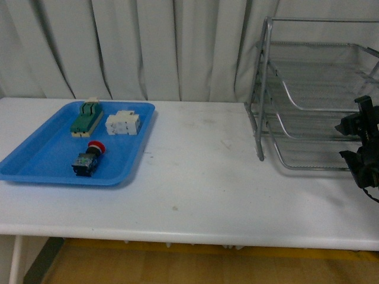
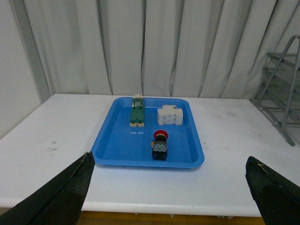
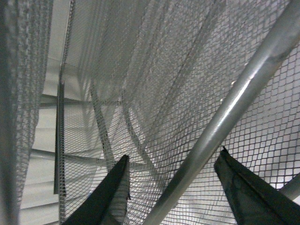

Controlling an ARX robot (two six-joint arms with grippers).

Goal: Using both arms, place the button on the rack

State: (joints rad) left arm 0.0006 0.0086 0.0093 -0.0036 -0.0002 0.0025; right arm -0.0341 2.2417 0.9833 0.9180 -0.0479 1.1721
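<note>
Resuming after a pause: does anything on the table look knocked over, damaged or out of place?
Nothing stands out. The button lies on its side in the blue tray beside the green switch block and white terminal block. The rack stands upright, with the right gripper close against it.

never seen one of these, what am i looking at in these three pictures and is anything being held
It is a two-armed robot at a white table. One picture comes from a camera on its body; the other two come from cameras on its wrists. On the table, a blue tray holds the button with a red cap, a green switch block and a white terminal block. To the right stands the rack, made of wire mesh. The left gripper is open and aimed at the tray. The right gripper is open close to the rack's mesh. Nothing is held.
</note>
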